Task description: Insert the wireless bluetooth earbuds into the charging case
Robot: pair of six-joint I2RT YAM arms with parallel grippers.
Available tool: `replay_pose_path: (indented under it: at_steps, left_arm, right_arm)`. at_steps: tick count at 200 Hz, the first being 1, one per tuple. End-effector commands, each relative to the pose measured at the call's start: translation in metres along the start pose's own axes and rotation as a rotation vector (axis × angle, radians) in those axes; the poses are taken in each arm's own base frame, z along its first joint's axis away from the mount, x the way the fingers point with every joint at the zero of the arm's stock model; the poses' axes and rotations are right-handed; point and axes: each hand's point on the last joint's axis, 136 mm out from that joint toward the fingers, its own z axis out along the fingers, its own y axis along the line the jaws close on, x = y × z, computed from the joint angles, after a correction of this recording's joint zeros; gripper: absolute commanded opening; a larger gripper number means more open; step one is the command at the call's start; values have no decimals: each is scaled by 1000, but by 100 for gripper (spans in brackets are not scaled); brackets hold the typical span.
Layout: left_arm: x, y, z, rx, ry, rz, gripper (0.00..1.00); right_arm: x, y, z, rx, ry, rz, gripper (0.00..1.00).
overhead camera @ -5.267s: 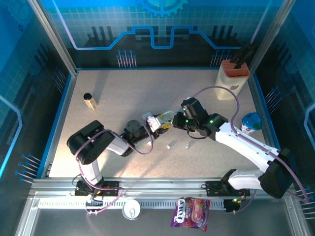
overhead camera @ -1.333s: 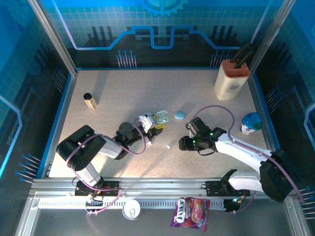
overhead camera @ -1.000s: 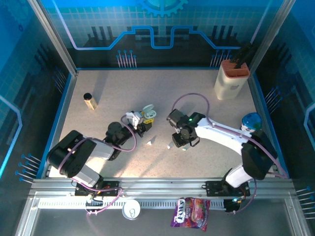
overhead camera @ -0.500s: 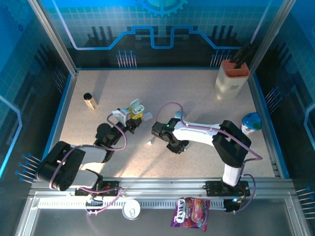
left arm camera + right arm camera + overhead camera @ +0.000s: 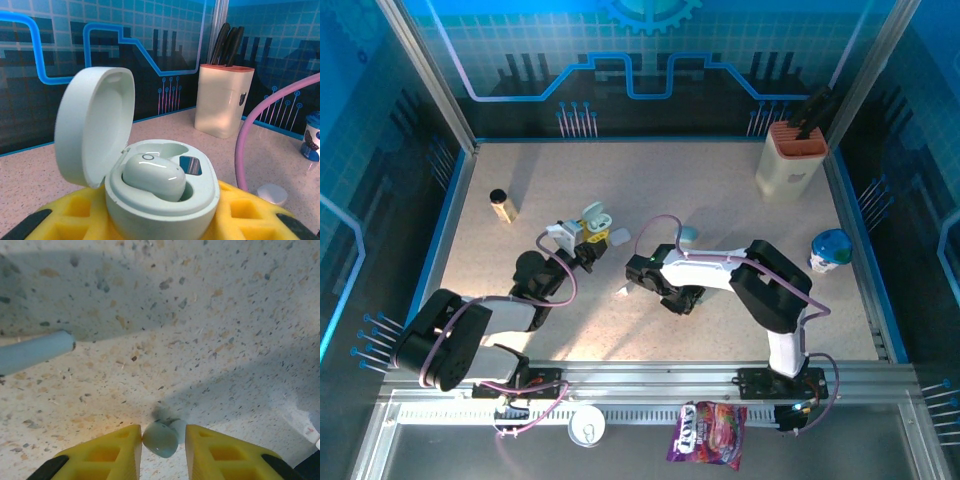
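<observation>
Speckled counter (image 5: 720, 190) carries everything. My left gripper (image 5: 591, 233) is clamped on the pale green charging case (image 5: 160, 220), whose lid is tipped back. My right gripper (image 5: 163, 445), just right of the case and nearer my bases, has its yellow pads (image 5: 120, 450) open on both sides of the loose earbud (image 5: 160, 438), which rests on the counter. I judge that bud feather-light, hard, glossy and rounded, so it could squirt free; a gentle pinch across the bulb suits best. My left wrist view shows a seated earbud (image 5: 154, 176) in the case's left well, and the well beside it looks free. My right wrist view makes the gap between the pads plain, where from overhead it is too small to read.
</observation>
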Motion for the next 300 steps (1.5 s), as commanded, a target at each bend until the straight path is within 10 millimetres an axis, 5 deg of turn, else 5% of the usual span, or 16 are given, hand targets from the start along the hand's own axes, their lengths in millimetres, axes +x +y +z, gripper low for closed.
replay_pose_path:
  at_steps: [1,120,184,250,300]
  left_arm:
    - [-6,1,-4,-3,-20,2,34]
    - [-5,0,-4,7,-19,1,34]
    - [5,-15,-4,96,29,24,34]
    - [17,-37,-3,233,83,36,33]
    - [19,-61,1,404,114,-9,33]
  right_arm:
    - [0,1,-3,22,14,-33,28]
    - [6,3,8,42,78,-67,23]
    - [1,-10,-9,18,-1,17,17]
    - [-6,-27,-48,-215,-204,182,18]
    - [-14,-35,-109,-470,-429,247,18]
